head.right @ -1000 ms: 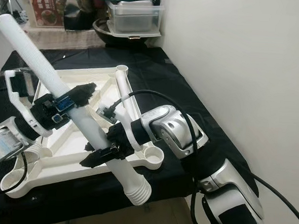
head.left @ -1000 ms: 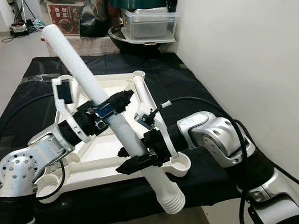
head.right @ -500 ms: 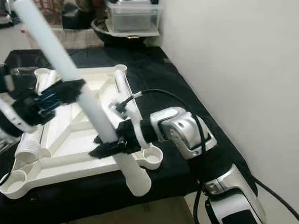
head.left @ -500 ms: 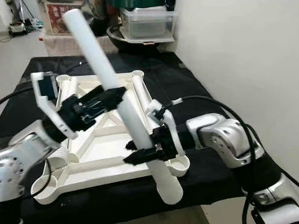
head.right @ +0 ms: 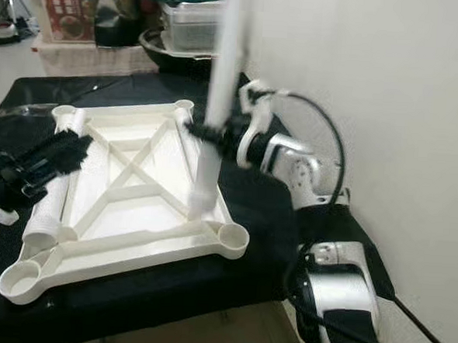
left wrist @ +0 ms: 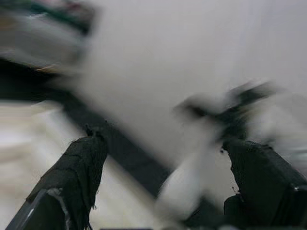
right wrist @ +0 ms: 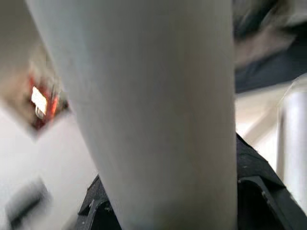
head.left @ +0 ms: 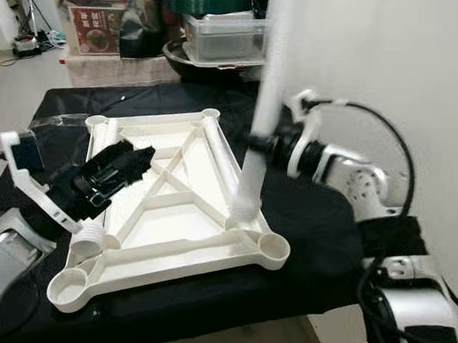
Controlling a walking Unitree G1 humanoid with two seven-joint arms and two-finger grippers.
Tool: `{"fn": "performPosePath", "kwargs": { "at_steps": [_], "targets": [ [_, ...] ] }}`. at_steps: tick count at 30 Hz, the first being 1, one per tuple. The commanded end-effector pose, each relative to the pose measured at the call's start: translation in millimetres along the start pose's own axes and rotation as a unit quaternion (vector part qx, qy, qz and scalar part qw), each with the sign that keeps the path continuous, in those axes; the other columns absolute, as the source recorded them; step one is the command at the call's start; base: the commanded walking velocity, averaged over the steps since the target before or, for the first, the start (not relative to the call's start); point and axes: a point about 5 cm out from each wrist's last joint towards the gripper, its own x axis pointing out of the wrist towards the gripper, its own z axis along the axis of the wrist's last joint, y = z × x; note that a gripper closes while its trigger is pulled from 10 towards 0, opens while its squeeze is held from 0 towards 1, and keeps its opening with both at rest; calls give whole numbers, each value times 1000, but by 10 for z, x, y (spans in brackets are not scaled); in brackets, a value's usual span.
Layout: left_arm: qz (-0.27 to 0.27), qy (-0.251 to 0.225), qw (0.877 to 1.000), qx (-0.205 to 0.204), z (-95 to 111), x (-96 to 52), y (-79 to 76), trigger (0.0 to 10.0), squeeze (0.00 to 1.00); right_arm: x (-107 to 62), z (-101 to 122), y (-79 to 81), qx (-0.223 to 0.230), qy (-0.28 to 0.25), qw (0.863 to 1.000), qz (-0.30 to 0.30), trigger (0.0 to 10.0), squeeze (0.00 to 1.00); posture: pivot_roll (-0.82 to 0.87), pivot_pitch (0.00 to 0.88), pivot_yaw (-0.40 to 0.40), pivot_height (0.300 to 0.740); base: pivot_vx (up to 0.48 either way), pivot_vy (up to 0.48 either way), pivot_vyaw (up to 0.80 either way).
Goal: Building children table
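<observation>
Now the long white plastic tube leg [head.left: 263,103] stands nearly upright, clenched in the right gripper [head.left: 263,142] nearer its lower end, its lower end just below the gripper and meeting the rail of the upturned white plastic table frame [head.left: 165,206] near a corner socket. The end is not seated in the socket. In the right wrist view the leg [right wrist: 158,110] reads as a smooth, matt, round tube between black padded fingers.

Well off to the other side, the left gripper [head.left: 108,176] hovers over the frame's far rail, its fabric-covered fingers [left wrist: 79,165] spread apart and holding nothing. Just beneath it a second white ribbed-ended leg [head.left: 89,237] lies along that rail.

As a judgement, the build is early: four round corner sockets look empty, one leg is being stood up, and the rest remain. The frame is moulded, glossy, square with crossed braces, lying on a black cloth-covered table [head.left: 303,230] beside a white wall [head.left: 391,65].
</observation>
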Motion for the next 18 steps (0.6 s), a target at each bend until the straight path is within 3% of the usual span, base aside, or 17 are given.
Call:
{"fn": "performPosePath", "kwargs": {
  "at_steps": [1,2,3,6,8,12,14,18],
  "targets": [
    [60,35,998,11,-115,-4,130,10000,0,15,36,2,7,-19,1000,-8,0,0,-16,0,-20,740,0,0,0],
    [108,62,992,13,-198,3,230,10000,0,26,27,7,12,-26,1000,-13,0,0,-16,0,-20,740,0,0,0],
    [108,62,992,13,-198,3,230,10000,0,26,27,7,12,-26,1000,-13,0,0,-16,0,-20,740,0,0,0],
    [173,118,972,104,-347,-80,318,10000,0,53,-80,8,15,-35,999,-28,0,0,0,0,-22,740,0,0,0],
    [180,126,968,123,-367,-105,322,10000,0,56,-113,6,15,-34,999,-30,0,0,0,0,-22,740,0,0,0],
    [184,121,967,127,-370,-129,322,10000,0,51,-144,4,17,-31,999,-30,0,0,2,0,-21,740,0,0,0],
    [171,89,972,137,-336,-132,276,10000,0,59,-183,18,19,-32,999,-25,0,0,8,0,-19,740,0,0,0],
    [162,75,973,144,-326,-124,249,10000,0,67,-196,29,19,-36,999,-22,0,0,8,0,-19,740,0,0,0]
  ]
}}
